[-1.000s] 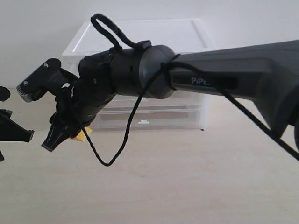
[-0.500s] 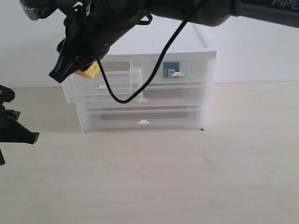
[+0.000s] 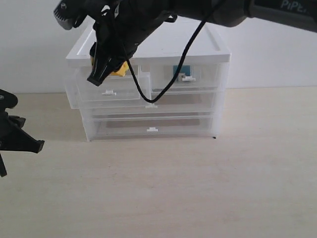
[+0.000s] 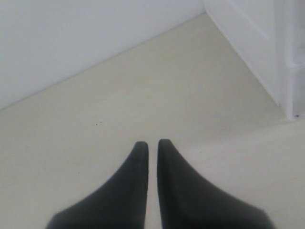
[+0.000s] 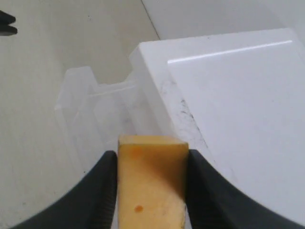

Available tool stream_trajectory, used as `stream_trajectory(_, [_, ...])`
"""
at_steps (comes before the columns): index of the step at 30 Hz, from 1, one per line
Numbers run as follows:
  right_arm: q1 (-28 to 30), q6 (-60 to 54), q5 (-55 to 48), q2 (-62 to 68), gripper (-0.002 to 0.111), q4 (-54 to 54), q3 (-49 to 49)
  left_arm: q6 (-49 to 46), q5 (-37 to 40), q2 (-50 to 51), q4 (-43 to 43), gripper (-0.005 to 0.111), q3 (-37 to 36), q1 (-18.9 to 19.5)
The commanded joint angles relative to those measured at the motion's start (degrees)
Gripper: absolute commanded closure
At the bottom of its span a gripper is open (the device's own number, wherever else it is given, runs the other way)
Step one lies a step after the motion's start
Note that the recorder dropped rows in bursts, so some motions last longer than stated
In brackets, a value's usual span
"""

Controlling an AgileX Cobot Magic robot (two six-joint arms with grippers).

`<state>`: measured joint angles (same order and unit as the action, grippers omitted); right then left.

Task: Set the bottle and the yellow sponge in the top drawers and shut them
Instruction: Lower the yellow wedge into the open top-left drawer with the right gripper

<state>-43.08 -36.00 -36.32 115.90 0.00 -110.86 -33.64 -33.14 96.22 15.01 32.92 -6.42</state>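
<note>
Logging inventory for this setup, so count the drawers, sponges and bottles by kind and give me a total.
top drawers: 2
full-width drawers: 2
yellow sponge: 1
bottle: 1
Total: 6

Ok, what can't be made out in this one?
- Exterior view: the yellow foam wedge sponge is mostly hidden by the black right fingers; only one corner shows.
- Exterior view: the small white plastic bottle is blurred behind the closed translucent top drawer; only its teal label shows.
- Exterior view: the left fingers are cut off by the left edge.
- Right wrist view: the sponge covers part of the open translucent top drawer.
</note>
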Motion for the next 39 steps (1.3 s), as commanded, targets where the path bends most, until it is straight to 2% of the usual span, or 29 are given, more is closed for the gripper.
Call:
stream_trajectory(1, [0.27, -2.44, 2.16, 1.24, 0.108, -2.19, -0.54, 0.72, 0.19, -0.54, -0.12, 0.103, -0.09, -0.03])
stream_trajectory(18, [0.52, -7.31, 4.33, 1.57, 0.108, -2.38, -0.54, 0.73, -0.19, -0.54, -1.59, 0.103, -0.09, -0.03])
stream_trajectory(29, [0.52, -11.90, 0.61, 1.57, 0.108, -2.29, -0.54, 0.73, -0.19, -0.54, -1.59, 0.103, 0.01, -0.03])
stream_trajectory(39, [0.52, -15.65, -2.73, 1.57, 0.108, 4.87, -0.54, 0.73, -0.19, -0.54, -1.59, 0.103, 0.01, -0.03])
